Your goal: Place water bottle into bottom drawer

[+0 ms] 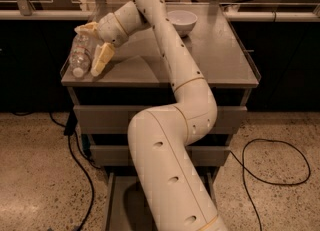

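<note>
The water bottle (80,55) lies on its side at the left edge of the cabinet top (215,60), white cap toward the front. My gripper (93,43) is open right beside it. One yellowish finger (101,59) lies along the bottle's right side and the other (86,27) sits over its far end. The bottom drawer (119,202) is pulled out at floor level, and my arm hides most of it.
A white bowl (181,21) stands at the back middle of the cabinet top. Two upper drawers (100,119) are shut. Black cables (272,175) lie on the speckled floor on both sides. Dark counters flank the cabinet.
</note>
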Robot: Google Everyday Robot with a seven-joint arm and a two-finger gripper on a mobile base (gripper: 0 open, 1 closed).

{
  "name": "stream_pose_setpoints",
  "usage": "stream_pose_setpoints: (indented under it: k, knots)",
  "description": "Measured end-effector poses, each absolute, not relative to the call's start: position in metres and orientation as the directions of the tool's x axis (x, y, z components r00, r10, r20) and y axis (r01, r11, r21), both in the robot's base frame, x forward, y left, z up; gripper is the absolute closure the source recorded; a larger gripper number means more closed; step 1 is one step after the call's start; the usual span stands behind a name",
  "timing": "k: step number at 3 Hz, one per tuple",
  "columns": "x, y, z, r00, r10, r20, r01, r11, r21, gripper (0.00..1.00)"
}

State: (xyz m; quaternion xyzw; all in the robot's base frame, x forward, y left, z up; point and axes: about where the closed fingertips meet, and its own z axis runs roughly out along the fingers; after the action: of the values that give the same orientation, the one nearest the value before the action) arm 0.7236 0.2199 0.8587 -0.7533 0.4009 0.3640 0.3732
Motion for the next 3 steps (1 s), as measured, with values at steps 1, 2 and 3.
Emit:
stream_pose_setpoints:
  k: [1, 2, 3]
  knots:
    - [0.711, 0.242, 0.862, 0.445, -0.322, -0.836, -0.848, -0.451, -0.278, 0.0]
    - [0.692, 0.26, 0.858, 0.489, -0.296, -0.821, -0.799, -0.529, -0.285, 0.0]
    - [0.691, 0.262, 0.857, 0.495, -0.291, -0.819, -0.792, -0.539, -0.287, 0.22]
